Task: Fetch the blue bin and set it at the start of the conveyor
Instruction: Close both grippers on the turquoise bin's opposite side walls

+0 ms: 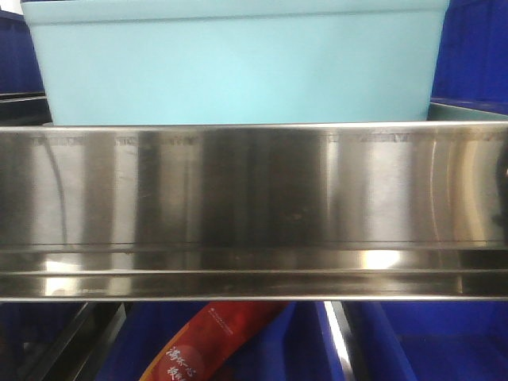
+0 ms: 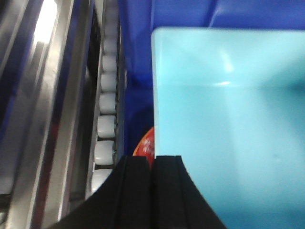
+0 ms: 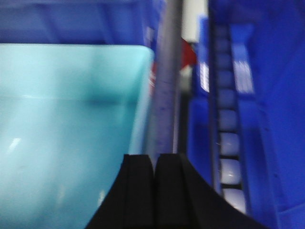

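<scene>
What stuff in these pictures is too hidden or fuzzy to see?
- Front view: the rail hides the bin's bottom.
- Front view: the red packet is cut off by the bottom edge; its print is too small to read.
- Left wrist: the left fingers cover where they meet the bin wall, so the grip is unclear.
- Right wrist: all blurred; same doubt for the right fingers.
- Conveyor: in no view.

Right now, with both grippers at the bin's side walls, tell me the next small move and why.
Probably raise both arms together a little, keeping the blue bin level. The left gripper and right gripper each look closed on one of its side walls, the steel rail crosses in front of its base, and dark blue crates crowd both sides. The conveyor is not in view.
</scene>
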### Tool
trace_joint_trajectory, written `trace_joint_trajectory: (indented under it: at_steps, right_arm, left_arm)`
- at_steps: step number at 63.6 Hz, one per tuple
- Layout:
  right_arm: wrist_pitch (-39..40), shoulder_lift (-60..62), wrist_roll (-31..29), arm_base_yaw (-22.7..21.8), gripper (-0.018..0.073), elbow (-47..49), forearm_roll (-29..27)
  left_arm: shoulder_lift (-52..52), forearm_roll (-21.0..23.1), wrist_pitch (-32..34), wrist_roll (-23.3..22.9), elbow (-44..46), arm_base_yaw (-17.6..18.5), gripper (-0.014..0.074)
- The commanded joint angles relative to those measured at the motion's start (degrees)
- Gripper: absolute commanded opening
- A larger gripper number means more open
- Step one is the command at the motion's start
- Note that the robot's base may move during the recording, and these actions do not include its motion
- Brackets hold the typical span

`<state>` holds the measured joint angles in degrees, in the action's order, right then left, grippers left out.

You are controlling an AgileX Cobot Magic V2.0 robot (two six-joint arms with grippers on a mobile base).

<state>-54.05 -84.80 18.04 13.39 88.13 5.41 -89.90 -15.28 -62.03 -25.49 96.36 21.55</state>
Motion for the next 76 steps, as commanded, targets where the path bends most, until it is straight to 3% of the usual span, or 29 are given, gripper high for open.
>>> trace_joint_trajectory:
  at_steps: [1,14,27,34,39,44,49,76]
  right_arm:
    - [-3.19,-2.96,1.52,0.28,-0.0141,4.09,1.36]
    - [-5.06,-8.96,3.52,1.74,-0.0141,10.17,1.50]
    - [-8.08,-13.50,4.58,1.98,-0.0141,12.56,2.03]
    - [-8.86,-14.30,4.58,1.98,-0.0122,12.56,3.95]
    - [-8.79,-14.40,4.58,1.98,-0.0013,12.56,3.95]
    - [-8.31,-14.53,4.58,1.98,0.0162,12.56,3.34]
    - [-8.25,-15.26,4.58,1.98,0.0248,12.56,3.24]
    - [-8.49,-19.70,4.58,1.98,0.0238,12.56,2.85]
  left_arm:
    - [-3.22,0.90,-1.19,-0.64,3.65,0.37,-0.0111]
    - [-7.28,1.14,-1.19,-1.73,7.92,-0.14,-0.0087]
    - [-9.19,2.07,-0.95,-1.73,7.92,-2.00,0.0186]
    - [-9.30,2.07,-1.06,-1.73,7.92,-3.00,0.0271]
    - [-9.30,2.07,-1.06,-1.73,7.92,-3.53,0.0277]
    - [-9.55,2.07,-0.99,-1.73,7.92,-3.67,0.0277]
    - [-10.12,2.07,-0.80,-1.73,7.92,-3.67,0.0277]
    - [-14.76,4.89,0.00,-0.01,7.45,-3.67,0.0277]
